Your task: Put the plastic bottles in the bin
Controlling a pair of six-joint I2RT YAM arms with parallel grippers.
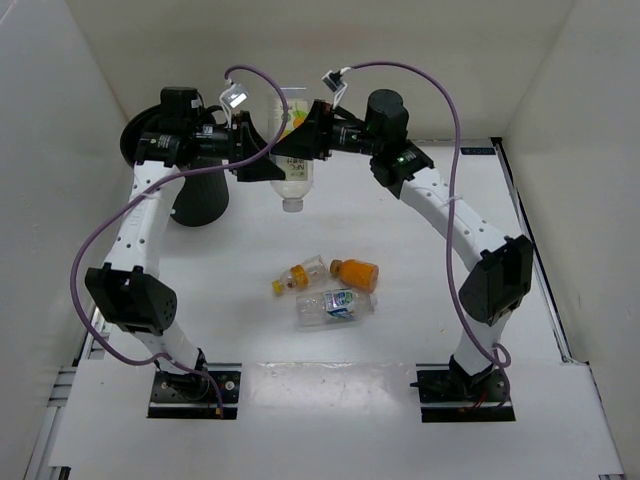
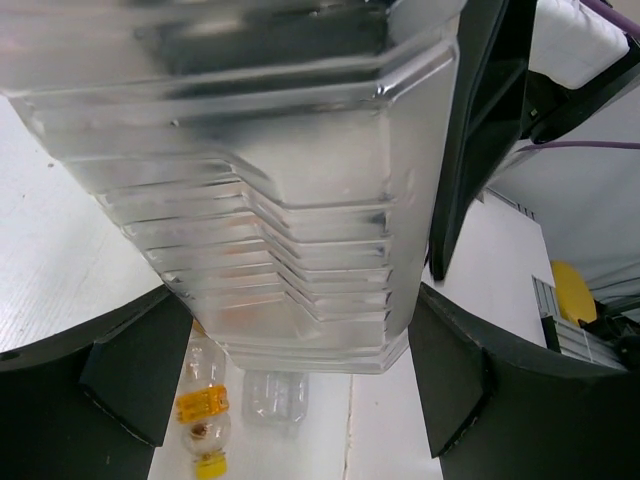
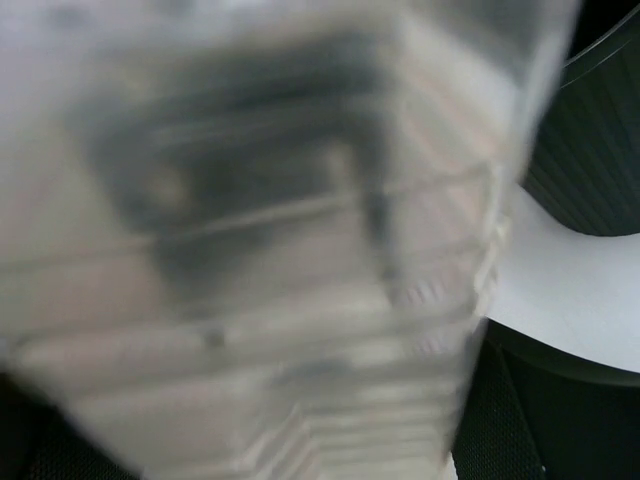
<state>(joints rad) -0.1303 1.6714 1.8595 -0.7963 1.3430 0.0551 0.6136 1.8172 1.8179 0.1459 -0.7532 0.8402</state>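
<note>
The larger square clear bottle with a yellow label hangs cap-down above the far table, held by my left gripper. My left gripper is shut on its ribbed body, one finger on each side. My right gripper reaches open for the same bottle from the right, and the bottle fills the right wrist view as a blur. The black bin stands just left of the bottle, partly behind my left arm. A yellow-capped bottle, an orange-filled one and a blue-green-labelled one lie mid-table.
White walls enclose the table on the left, back and right. The bin's ribbed side shows close by in the right wrist view. The yellow-capped bottle and a clear bottle lie below the held bottle. Purple cables loop over both wrists.
</note>
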